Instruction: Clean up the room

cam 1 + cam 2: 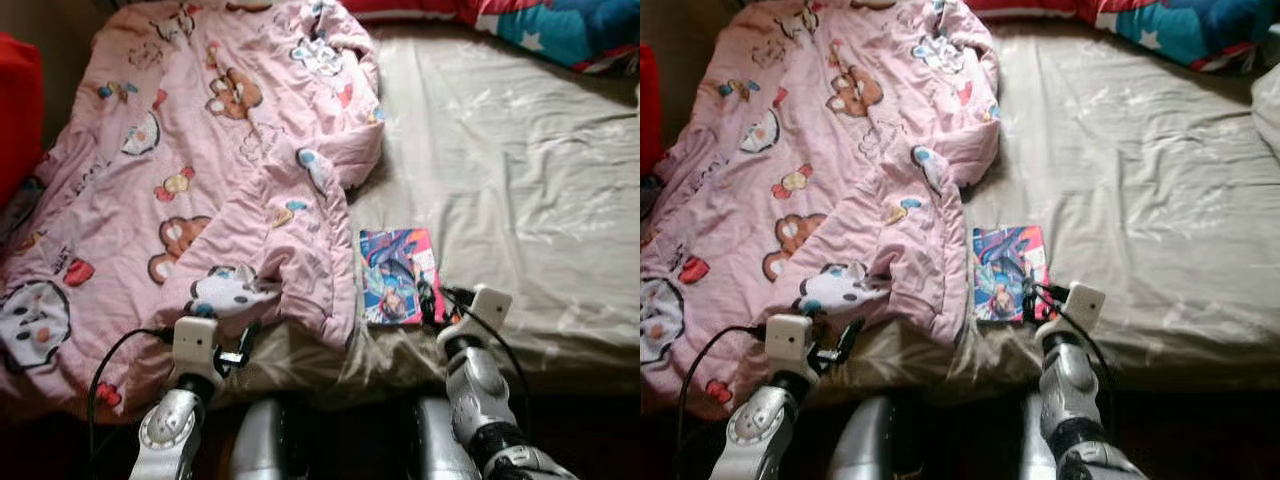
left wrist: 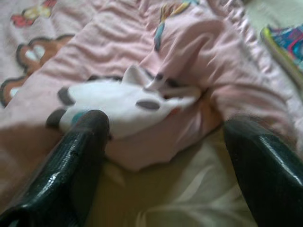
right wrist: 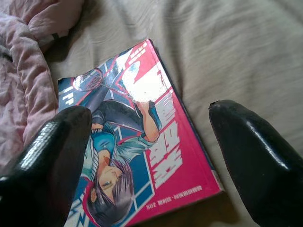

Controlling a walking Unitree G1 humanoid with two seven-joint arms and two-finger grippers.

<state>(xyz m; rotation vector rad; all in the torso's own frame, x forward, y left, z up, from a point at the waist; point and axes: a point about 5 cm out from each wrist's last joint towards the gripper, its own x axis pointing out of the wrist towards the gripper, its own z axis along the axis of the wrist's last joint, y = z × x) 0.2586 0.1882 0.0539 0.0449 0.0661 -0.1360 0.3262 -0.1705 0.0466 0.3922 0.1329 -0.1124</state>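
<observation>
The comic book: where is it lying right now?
The comic book lies flat on the beige sheet near the bed's front edge, just right of the pink blanket, with the open right gripper over it.

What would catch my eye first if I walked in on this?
A big pink cartoon-print blanket sprawls crumpled over the left half of the bed. Beside it near the front edge lies a bright comic book, with the right gripper poised over it, fingers open.

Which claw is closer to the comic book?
The right claw. It hangs open over the book's near right corner. The left claw is open by the pink blanket's edge, off to the book's left.
</observation>
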